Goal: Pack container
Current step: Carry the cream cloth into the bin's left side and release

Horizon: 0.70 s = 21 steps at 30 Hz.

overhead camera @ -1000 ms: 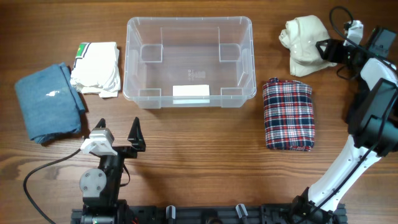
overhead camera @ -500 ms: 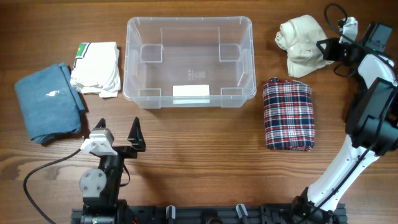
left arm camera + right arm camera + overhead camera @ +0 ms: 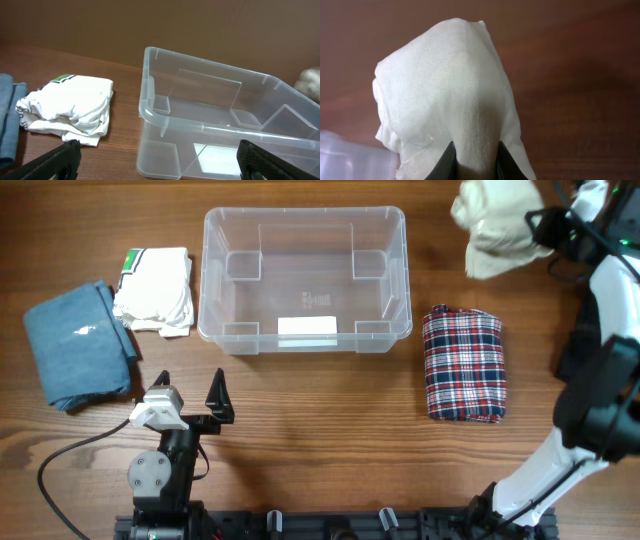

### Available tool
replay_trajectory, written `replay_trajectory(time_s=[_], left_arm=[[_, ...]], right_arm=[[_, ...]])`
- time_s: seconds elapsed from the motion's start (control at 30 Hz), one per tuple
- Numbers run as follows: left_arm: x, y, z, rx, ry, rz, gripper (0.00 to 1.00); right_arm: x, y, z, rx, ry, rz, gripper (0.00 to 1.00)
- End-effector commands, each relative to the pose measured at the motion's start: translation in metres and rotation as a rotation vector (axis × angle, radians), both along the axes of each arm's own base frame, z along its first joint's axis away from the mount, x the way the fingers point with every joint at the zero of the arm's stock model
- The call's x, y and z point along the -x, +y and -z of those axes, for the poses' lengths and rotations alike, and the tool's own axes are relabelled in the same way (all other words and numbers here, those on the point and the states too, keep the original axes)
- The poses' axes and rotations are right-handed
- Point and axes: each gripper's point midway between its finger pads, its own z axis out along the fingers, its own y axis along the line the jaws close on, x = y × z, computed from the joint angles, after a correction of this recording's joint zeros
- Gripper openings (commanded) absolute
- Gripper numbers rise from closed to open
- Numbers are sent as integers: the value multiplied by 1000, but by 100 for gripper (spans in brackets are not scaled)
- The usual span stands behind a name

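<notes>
While the right gripper (image 3: 540, 225) is clamped tight on a bunched cream garment (image 3: 495, 225), the left gripper (image 3: 190, 390) sits with its jaws spread wide and nothing between them. Seen from the right wrist, the two dark fingertips (image 3: 447, 161) pinch a fold of the cream cloth (image 3: 450, 95), which bulges out beyond them and fills most of the view. A blurred corner of clear plastic shows low to their left. From overhead, the held garment sits beyond the far right corner of the container (image 3: 305, 275), apart from its rim. The container stands upright on the wooden table (image 3: 320, 450), straight ahead of the left gripper and a little to its right, and well to the left of the right gripper. Through the clear walls its inside shows only the moulded ribs at the corners and a white label (image 3: 306, 330) on the near wall. The left wrist view shows the container's near left corner (image 3: 150, 112) between and beyond the spread fingers. Ahead and left of the left gripper, just beside the container's left wall, lies a folded white garment (image 3: 155, 288) with a green mark. A folded blue garment (image 3: 78, 340) lies farther left, touching it. On the base side of the right gripper and a little to its left, a folded plaid cloth (image 3: 463, 363) rests flat near the container's near right corner, apart from it.
</notes>
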Motion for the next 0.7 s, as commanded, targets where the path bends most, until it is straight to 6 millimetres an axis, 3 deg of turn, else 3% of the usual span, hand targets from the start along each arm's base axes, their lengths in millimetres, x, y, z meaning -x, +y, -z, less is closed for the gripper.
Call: replay_trajectory(time_s=[0.0, 0.17, 0.3, 0.4, 0.53, 0.67], left_arm=[[0, 3, 2, 8, 2, -14, 100], [0, 3, 2, 8, 2, -14, 100], [0, 3, 2, 8, 2, -14, 100], [0, 3, 2, 8, 2, -14, 100], [0, 3, 2, 8, 2, -14, 100], [0, 3, 2, 8, 2, -14, 100]], right_arm=[[15, 20, -91, -83, -136, 11, 4], [39, 59, -145, -190, -176, -15, 4], [56, 133, -176, -190, -209, -168, 4], [63, 195, -179, -200, -201, -289, 4], [70, 263, -171, -181, -160, -312, 4], [82, 308, -156, -136, -102, -250, 4]])
